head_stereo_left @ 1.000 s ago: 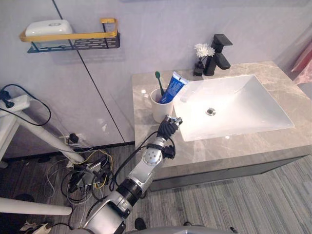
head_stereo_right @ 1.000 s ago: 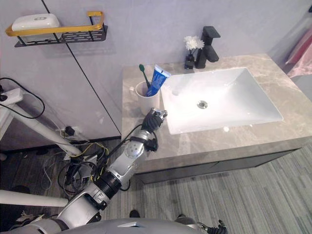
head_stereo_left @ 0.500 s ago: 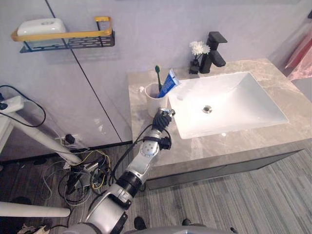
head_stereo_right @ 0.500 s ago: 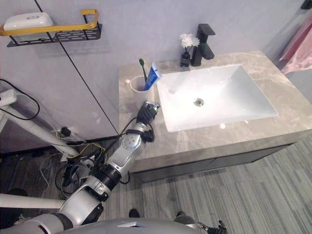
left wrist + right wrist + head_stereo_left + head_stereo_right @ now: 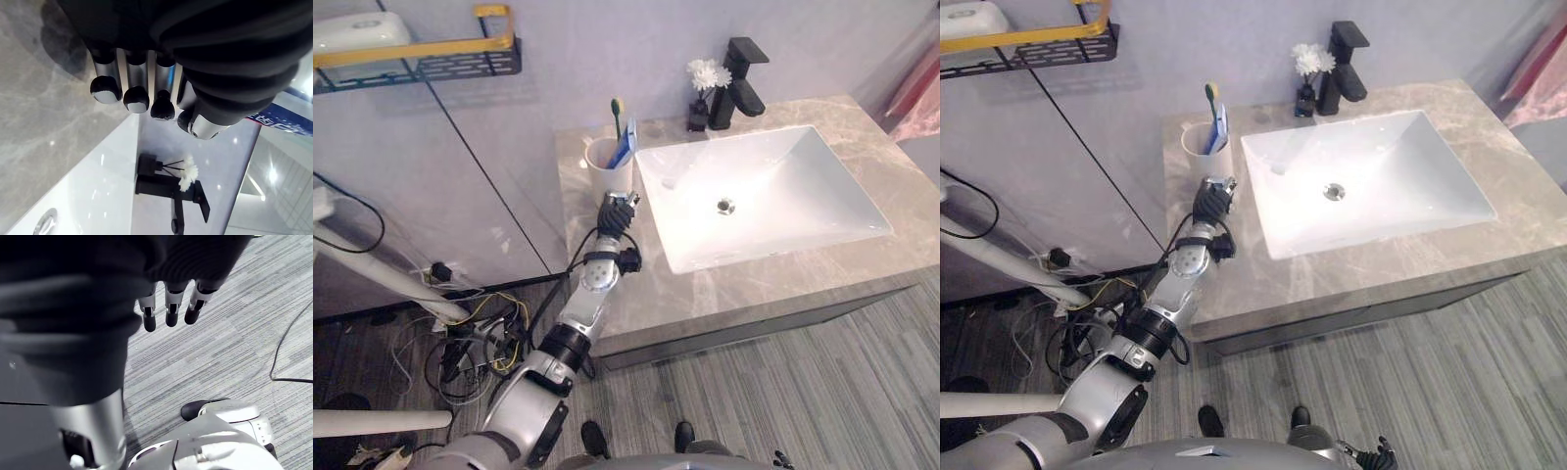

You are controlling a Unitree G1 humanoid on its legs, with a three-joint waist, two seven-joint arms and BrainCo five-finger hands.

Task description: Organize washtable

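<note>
It is not only the camera that has moved since a second ago: the whole scene sits differently in the head views, and the left hand (image 5: 618, 215) has gone back and left over the grey counter (image 5: 651, 294), just in front of the white cup (image 5: 604, 174), which has shifted and turned with it. That cup stands upright near the counter's back left corner, just beside the rim of the sink (image 5: 783, 162), with the toothbrush (image 5: 617, 108) and the blue toothpaste tube (image 5: 626, 149) standing in it. The tube looks steeper than before, though the new angle may account for that.

In its wrist view the left hand's fingers (image 5: 137, 95) are relaxed and hold nothing; past them show the black tap (image 5: 168, 186) and the white flowers (image 5: 188, 174). Whether the tips touch the cup cannot be told. The right hand (image 5: 168, 303) hangs loose and empty over the floor (image 5: 234, 342).

Judged from this, the robot is still pushing and turning the cup with its left hand. Once that is done, it should draw the hand back low and straight, fingers flat so none hooks the cup's wall. The tall brush and tube likely make the cup top-heavy, and a sideways brush could tip it toward the basin. Any nudge belongs low on the wall, and slow
</note>
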